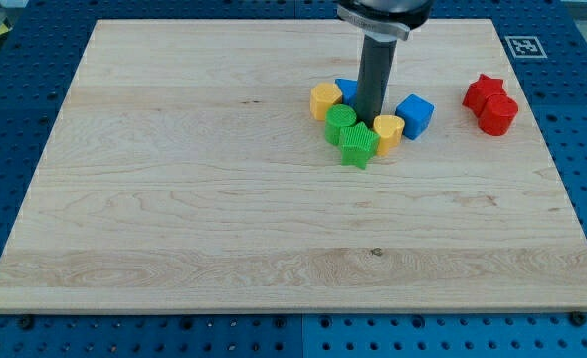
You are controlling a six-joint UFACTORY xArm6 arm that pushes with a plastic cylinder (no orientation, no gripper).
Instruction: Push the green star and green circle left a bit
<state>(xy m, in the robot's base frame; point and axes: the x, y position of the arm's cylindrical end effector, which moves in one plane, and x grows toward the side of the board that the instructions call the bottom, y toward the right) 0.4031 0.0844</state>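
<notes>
A green circle [340,122] and a green star [357,145] sit together a little right of the board's middle, the star just below and right of the circle. My tip [369,119] stands right behind them, touching or nearly touching the circle's right side and the star's top. A yellow block [388,133] lies against the star's right side. Another yellow block [325,100] is up-left of the circle. A blue block [347,89] is half hidden behind the rod.
A blue cube [414,115] lies right of the cluster. A red star [484,91] and a red circle [498,115] sit near the board's right edge. The wooden board [174,199] rests on a blue pegboard table.
</notes>
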